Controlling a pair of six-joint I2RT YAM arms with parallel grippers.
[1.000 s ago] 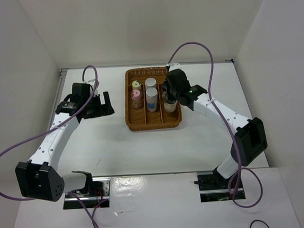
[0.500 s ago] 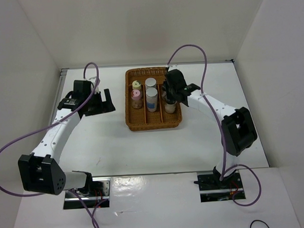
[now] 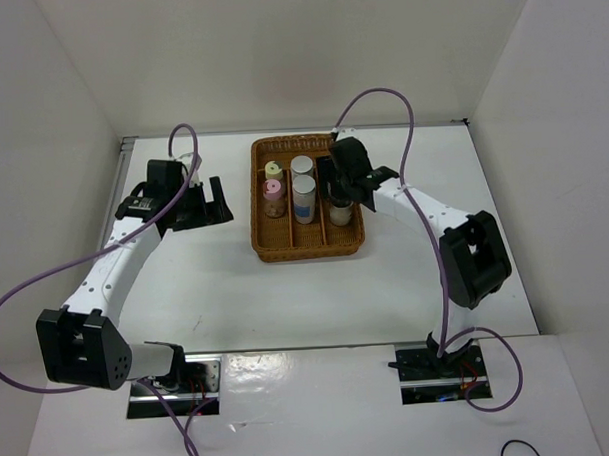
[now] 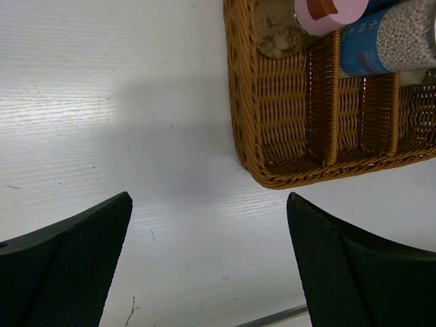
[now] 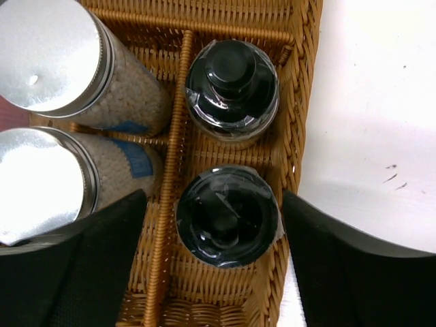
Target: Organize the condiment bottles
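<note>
Surfaces: rough wicker, shiny film, dull metal, matt tabletop.
Brown woven wicker tray: coarse weave, slight sheen. Black-capped jar & second black-capped jar: glossy clear plastic film over caps. Grey-lidded jar: dull brushed-metal-look lid. White table: matt, faint grain.

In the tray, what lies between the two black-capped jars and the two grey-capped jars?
A wicker divider of the tray runs between the black-capped jars and the grey-capped jars; the right wrist view shows it plainly.
</note>
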